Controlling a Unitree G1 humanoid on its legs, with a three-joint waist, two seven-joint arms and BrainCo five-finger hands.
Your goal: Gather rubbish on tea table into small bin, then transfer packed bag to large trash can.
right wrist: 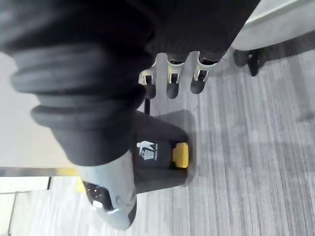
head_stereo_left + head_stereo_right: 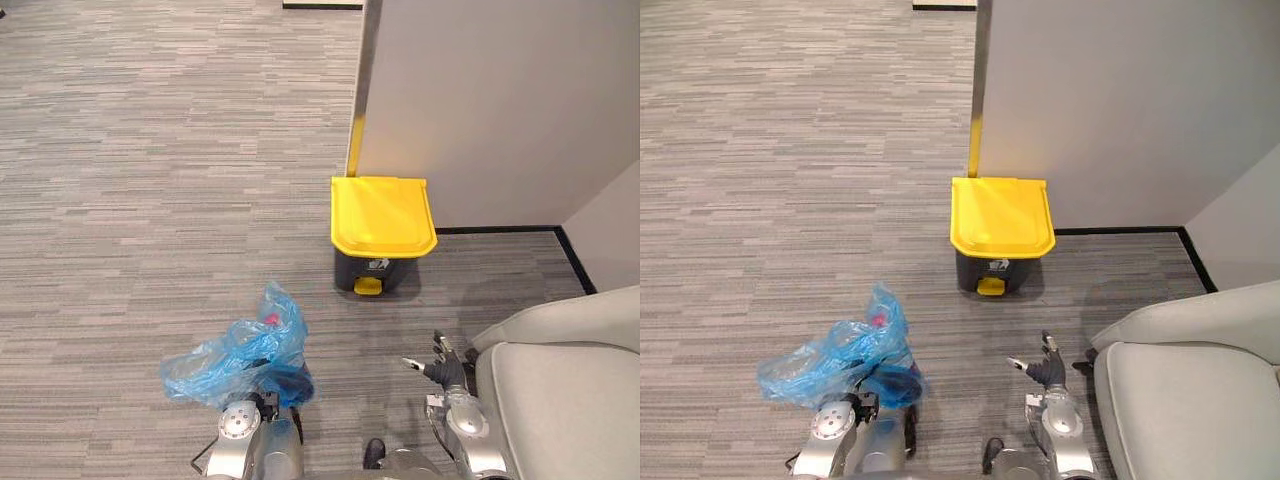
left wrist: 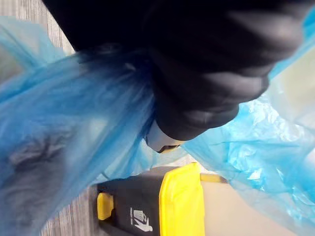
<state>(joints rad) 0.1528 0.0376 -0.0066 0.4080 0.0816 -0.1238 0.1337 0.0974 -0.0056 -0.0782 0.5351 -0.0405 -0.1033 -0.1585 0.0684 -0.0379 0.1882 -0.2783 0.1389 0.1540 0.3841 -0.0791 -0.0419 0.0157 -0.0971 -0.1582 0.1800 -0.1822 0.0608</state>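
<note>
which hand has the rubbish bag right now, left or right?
The left hand: the blue bag bunches into its curled fingers. The right hand is empty, fingers relaxed, on the side by the sofa.

Carpet (image 2: 150, 150): grey, with fine horizontal streaks of lighter and darker grey.
Wall (image 2: 500, 100): plain off-white; a yellow strip (image 2: 354, 145) ran down its corner edge.
Skirting (image 2: 495, 229): black.
Trash can (image 2: 350, 272): dark grey to black body; its lid (image 2: 383, 215) and pedal (image 2: 368, 286) were bright yellow; the pictogram (image 1: 146, 150) on its front was white.
Bag (image 2: 245, 355): translucent blue, paler where it was thin and darker in the folds; a small red-pink patch (image 2: 270, 319) showed through near the top.
Armchair (image 2: 565, 385): pale grey, unpatterned.
Left hand (image 3: 206, 73): dark ribbed cover.
Right hand (image 2: 440, 368): silver with dark tips and a dark ribbed cover.
</note>
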